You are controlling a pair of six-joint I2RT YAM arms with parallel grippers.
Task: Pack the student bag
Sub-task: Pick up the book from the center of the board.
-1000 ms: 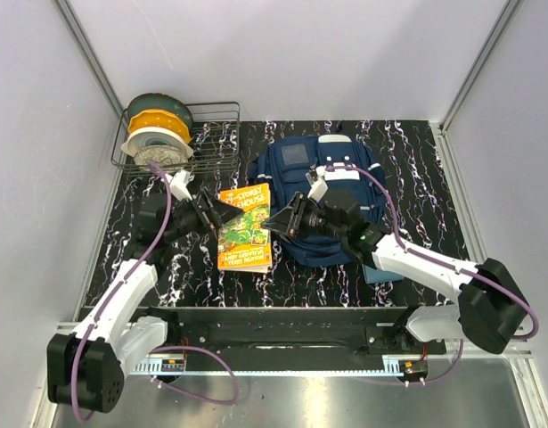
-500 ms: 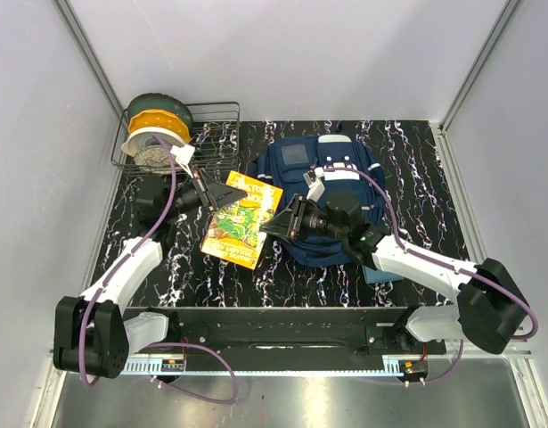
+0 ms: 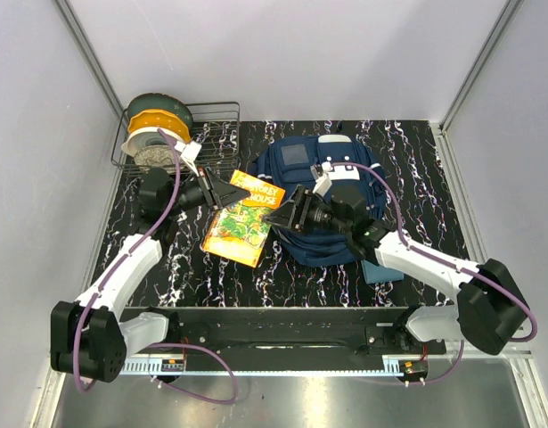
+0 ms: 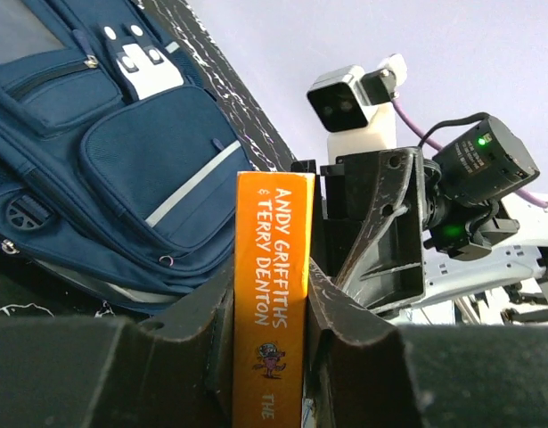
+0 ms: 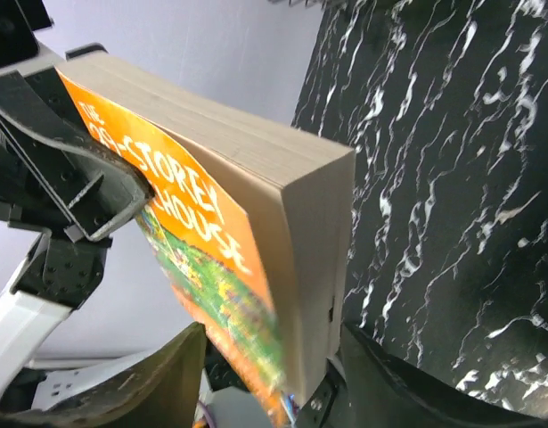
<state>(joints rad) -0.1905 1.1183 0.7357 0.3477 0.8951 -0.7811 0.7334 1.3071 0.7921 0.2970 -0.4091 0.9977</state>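
Left wrist: left fingers (image 4: 198, 352) clamped on book (image 4: 266, 294) spine, right wrist: right fingers (image 5: 162, 383) slack around its page corner

Left arm (image 3: 122, 276) comes up off its base at the near left, elbow bent, forearm running far, wrist turned to the right. Left gripper (image 3: 227, 189) points right, and it's clamped: in its wrist view both fingers (image 4: 216, 330) press flat against the orange spine of the book (image 3: 242, 218), one on each side.

Right arm (image 3: 434, 263) stretches from the near right, low and long, angling left and far. Right gripper (image 3: 287, 217) points left, facing the other gripper almost tip to tip. Its jaws straddle the book's opposite edge but stand parted: one finger is at the page block, the other finger (image 5: 167, 383) stands off the cover with a gap showing.
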